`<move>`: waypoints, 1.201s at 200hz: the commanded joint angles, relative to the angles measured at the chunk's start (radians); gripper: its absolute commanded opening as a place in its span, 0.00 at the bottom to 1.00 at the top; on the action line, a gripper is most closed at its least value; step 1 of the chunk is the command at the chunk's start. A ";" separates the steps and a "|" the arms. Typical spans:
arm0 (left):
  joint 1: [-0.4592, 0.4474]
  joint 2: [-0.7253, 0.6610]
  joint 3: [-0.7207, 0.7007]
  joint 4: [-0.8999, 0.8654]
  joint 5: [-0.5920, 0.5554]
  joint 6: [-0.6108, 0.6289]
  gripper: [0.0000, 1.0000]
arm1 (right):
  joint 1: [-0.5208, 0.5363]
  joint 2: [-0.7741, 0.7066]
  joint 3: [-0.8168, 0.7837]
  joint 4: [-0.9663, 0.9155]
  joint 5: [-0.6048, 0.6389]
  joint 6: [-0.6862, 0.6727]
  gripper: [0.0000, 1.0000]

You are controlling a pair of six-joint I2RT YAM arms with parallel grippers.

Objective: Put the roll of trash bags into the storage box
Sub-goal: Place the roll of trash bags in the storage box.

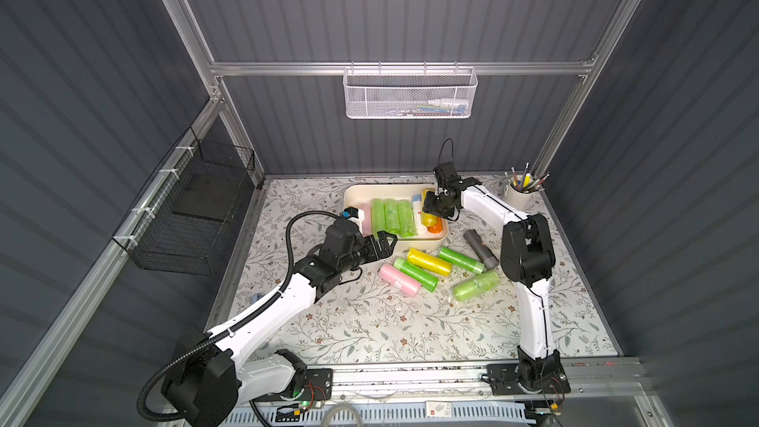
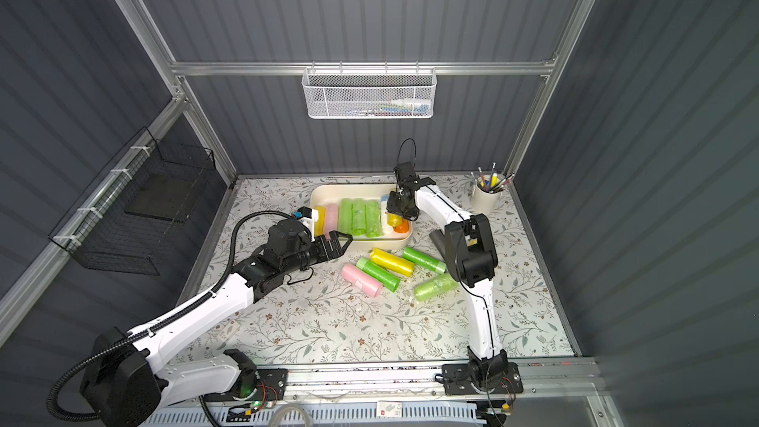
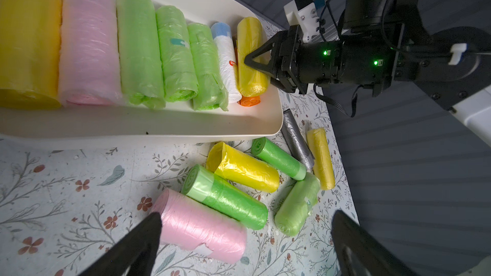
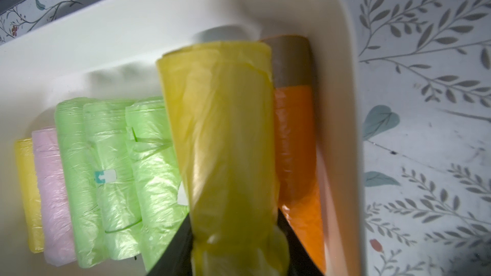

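The right fingers [image 4: 172, 258] pinched one end of a yellow roll [image 4: 220, 142]. This roll sat inside the storage box [image 1: 386, 188] at its 3 o'clock end, between a white roll [image 3: 225, 62] and an orange roll [image 4: 295, 142] that lay along the end wall. Whether the yellow roll rested on the box floor could not be told.

In both top views the box stood on the counter [image 1: 369, 330] toward 12 o'clock. Three pale green rolls [image 1: 393, 215], a pink one [image 3: 87, 43] and another yellow one [image 3: 26, 35] lay side by side in it, running toward its 9 o'clock end.

The left fingers [image 3: 138, 245] were spread wide and held nothing. They hung over the counter just outside the box's 6 o'clock wall, near its 7 o'clock corner.

Loose rolls lay on the counter at 5 o'clock from the box: a pink roll [image 1: 398, 280], a bright green roll [image 1: 417, 276] touching it, a yellow roll with an open end [image 1: 429, 261], another green roll [image 1: 460, 260], a grey roll [image 1: 480, 249], a slim yellow roll beside it and a light green roll [image 1: 476, 285]. A cup of pens [image 1: 518, 197] stood in the 2 o'clock corner.
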 commanded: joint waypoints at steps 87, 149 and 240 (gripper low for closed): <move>0.007 0.001 0.071 -0.133 -0.043 0.046 1.00 | -0.013 -0.206 -0.083 0.114 -0.081 0.057 0.83; 0.008 -0.035 0.112 -0.246 -0.036 0.064 1.00 | 0.000 -0.460 -0.218 0.138 -0.104 0.116 0.99; 0.007 -0.073 0.166 -0.474 0.047 0.129 1.00 | 0.074 -0.983 -0.808 0.313 -0.028 0.213 0.99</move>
